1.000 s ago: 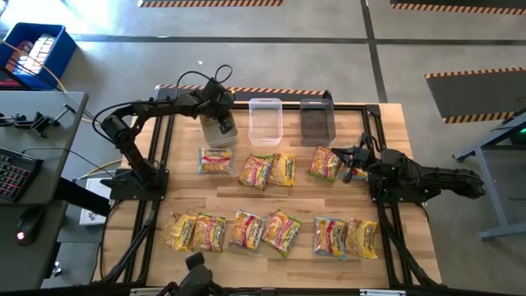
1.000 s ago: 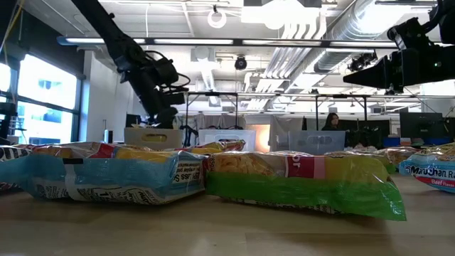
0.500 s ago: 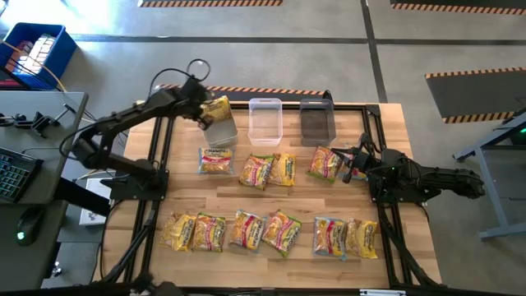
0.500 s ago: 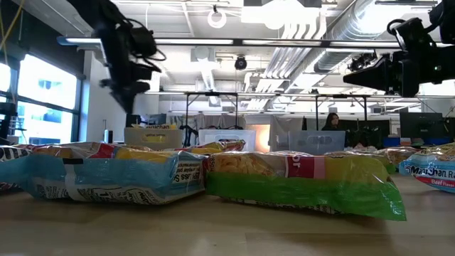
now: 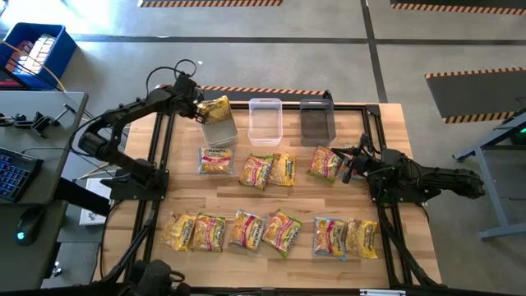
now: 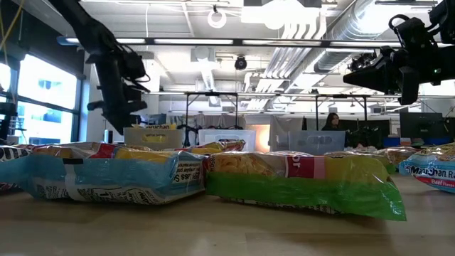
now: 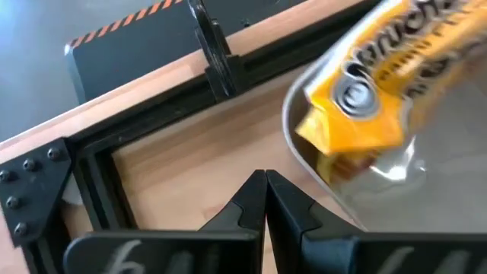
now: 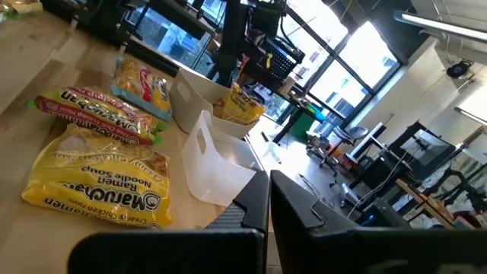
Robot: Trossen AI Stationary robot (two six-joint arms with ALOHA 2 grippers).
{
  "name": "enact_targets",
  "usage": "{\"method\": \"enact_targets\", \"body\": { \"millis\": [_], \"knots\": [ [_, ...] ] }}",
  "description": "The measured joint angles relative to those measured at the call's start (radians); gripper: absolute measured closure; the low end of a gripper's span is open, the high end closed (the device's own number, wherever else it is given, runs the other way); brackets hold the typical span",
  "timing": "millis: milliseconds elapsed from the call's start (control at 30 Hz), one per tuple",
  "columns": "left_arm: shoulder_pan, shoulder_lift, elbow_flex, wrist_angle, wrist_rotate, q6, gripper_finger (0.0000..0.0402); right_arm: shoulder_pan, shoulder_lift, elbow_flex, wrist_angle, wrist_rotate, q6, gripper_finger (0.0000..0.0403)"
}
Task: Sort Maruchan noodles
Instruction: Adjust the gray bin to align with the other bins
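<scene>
The Maruchan noodles lie in two rows on the table: a middle row (image 5: pixel 257 170) and a near row (image 5: pixel 246 230). One yellow packet (image 5: pixel 215 108) stands tilted in the leftmost clear bin (image 5: pixel 222 130), its upper end sticking out above the rim (image 7: pixel 358 114). My left gripper (image 5: pixel 199 104) is shut (image 7: pixel 265 179) and hovers just left of that bin, touching nothing. My right gripper (image 5: pixel 345 167) is shut (image 8: pixel 268 183) and held well above the table (image 6: pixel 366 71), beside the rightmost middle-row packet (image 5: pixel 326 163).
Three bins stand in a line at the far side: the leftmost clear one, a middle clear one (image 5: pixel 265 121) and a dark one (image 5: pixel 317 121). A black frame rail (image 7: pixel 152 129) runs along the table's far edge. Bare wood lies between the two packet rows.
My left gripper has drawn away from above the leftmost bin toward the table's left and far edge. The yellow packet that was under it a second ago now stands in that bin with its upper end out, free of the gripper.
</scene>
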Motion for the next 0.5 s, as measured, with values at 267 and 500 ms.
{"method": "enact_targets", "body": {
  "millis": [267,500],
  "knots": [
    [0.03,0.095,0.0,0.141,0.096,0.035,0.0401,0.0,0.0,0.0,0.0,0.0,0.0,0.0401],
    [0.08,0.108,0.002,0.225,0.15,0.07,0.0401,0.0,0.0,0.0,0.0,0.0,0.0,0.0401]
  ]
}}
